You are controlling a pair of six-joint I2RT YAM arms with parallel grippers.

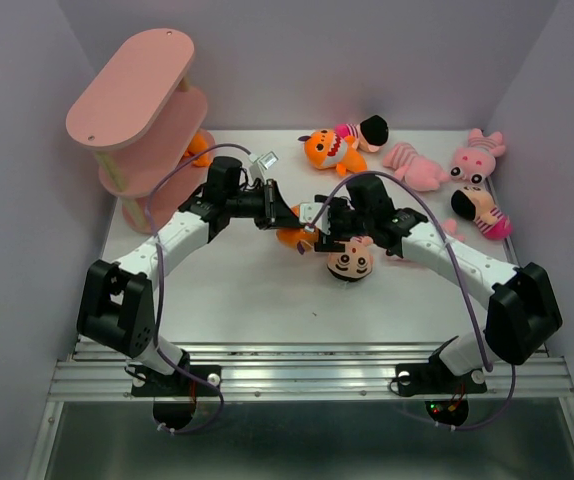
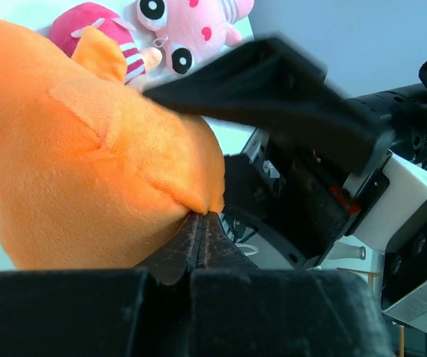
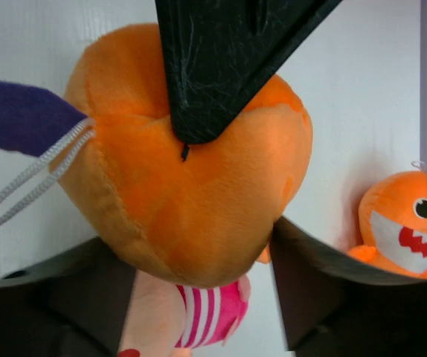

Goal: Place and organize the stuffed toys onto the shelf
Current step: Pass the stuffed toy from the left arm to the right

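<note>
Pinching a seam fold of the orange shark (image 2: 102, 163): the left gripper (image 2: 201, 223) has its pads pressed nearly flat together on a bit of fabric. It's clamped on the toy, but with a thin bite only. The right gripper (image 3: 198, 249) straddles the same body, fingers spread wide and touching plush on both sides. Can't tell if it's squeezing or just cradling.

The shark sits between both grippers near the centre of the table (image 1: 237, 300), over a doll (image 1: 350, 262) lying face-up under the right wrist. The shelf (image 1: 132, 85) is well apart, in the far-left corner. An orange toy (image 1: 199, 148) shows at its lower tier.

Handling, my read:
- **Feel:** light, soft and very compressible. It's fuzzy so not slippery, and there's nothing to break.
- **Current hold:** a seam pinch may slip out or let the body swing.
- **Better hold:** across the fat middle of the body, jaws wide, squeezing until it gives.
- **Avoid:** the purple fin (image 3: 20, 111) and the cord loop (image 3: 27, 182). Both are floppy and give no control.
- **Placement:** likely to flop or roll once set on a tier.
</note>
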